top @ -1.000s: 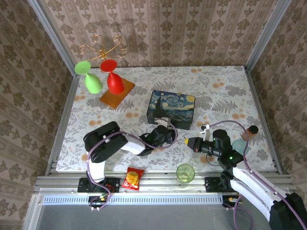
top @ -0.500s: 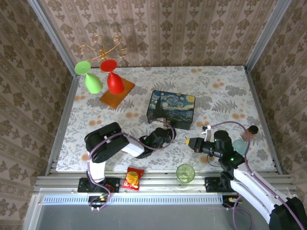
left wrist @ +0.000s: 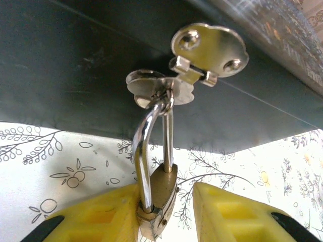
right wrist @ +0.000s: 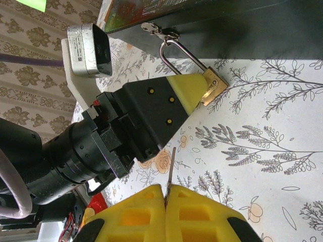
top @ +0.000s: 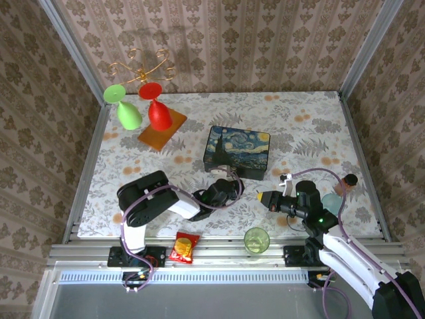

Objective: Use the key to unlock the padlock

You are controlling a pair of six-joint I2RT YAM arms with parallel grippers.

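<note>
The tiny brass padlock hangs by its silver shackle from the metal clasp on the dark front of the painted box. My left gripper is open around the padlock body. Its left finger touches the lock, and a gap separates the lock from the right finger. In the right wrist view the padlock sits beside the left gripper's yellow fingertip. My right gripper is shut on the key, whose thin blade points toward the lock from a short distance away.
A green cup and a red snack packet sit at the near edge between the arms. Red and green wine glasses hang upside down from a gold rack at the back left. A teal object lies right of my right arm.
My left gripper has shifted slightly along the box front at the padlock. The right gripper with the key has barely moved.
</note>
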